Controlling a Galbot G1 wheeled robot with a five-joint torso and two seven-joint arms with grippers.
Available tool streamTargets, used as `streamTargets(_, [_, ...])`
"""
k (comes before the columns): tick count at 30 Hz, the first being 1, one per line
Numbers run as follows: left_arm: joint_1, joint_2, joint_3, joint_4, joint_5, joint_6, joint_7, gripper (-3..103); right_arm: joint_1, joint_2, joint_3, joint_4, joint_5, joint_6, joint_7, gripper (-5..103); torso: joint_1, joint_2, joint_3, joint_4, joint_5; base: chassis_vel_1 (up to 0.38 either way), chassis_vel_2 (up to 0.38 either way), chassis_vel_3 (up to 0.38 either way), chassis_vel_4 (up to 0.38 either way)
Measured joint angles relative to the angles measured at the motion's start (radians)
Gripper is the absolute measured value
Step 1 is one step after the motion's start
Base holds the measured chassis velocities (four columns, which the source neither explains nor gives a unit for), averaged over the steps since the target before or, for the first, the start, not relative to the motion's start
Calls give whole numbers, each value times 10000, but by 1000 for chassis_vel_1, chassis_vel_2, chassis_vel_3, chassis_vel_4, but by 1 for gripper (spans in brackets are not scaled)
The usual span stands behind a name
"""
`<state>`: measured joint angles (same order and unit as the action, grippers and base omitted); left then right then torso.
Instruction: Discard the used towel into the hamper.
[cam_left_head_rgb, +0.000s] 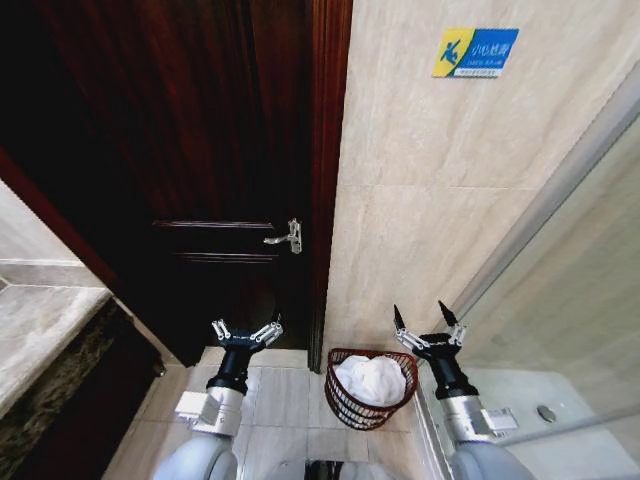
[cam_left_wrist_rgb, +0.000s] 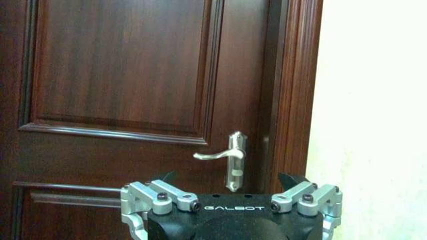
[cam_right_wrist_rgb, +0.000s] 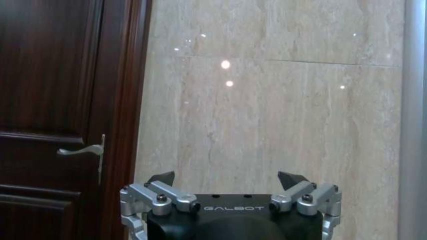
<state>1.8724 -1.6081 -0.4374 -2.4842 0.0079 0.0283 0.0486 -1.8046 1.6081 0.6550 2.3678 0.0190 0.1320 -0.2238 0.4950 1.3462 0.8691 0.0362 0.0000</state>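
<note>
The hamper (cam_left_head_rgb: 345, 398), a small round reddish-brown wicker basket, stands on the floor against the tiled wall, between my two arms. A white towel (cam_left_head_rgb: 372, 380) lies bunched inside it. My left gripper (cam_left_head_rgb: 246, 332) is raised to the left of the hamper, open and empty, facing the dark wooden door (cam_left_wrist_rgb: 133, 75). My right gripper (cam_left_head_rgb: 427, 318) is raised just right of the hamper's rim, open and empty, facing the beige wall (cam_right_wrist_rgb: 280, 110).
The dark door (cam_left_head_rgb: 180, 150) with a silver lever handle (cam_left_head_rgb: 285, 238) is shut ahead on the left. A stone counter (cam_left_head_rgb: 40, 320) runs along the left. A glass shower panel (cam_left_head_rgb: 580, 300) and a floor drain (cam_left_head_rgb: 546, 412) are on the right.
</note>
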Motion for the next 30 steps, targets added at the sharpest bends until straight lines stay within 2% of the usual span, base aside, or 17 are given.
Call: streamTargets(30, [1,0,0,0,0,0,0,100,-2,0,0,0,0,0,0,100,-4,8,0,-1,0,85,-81,-84,90])
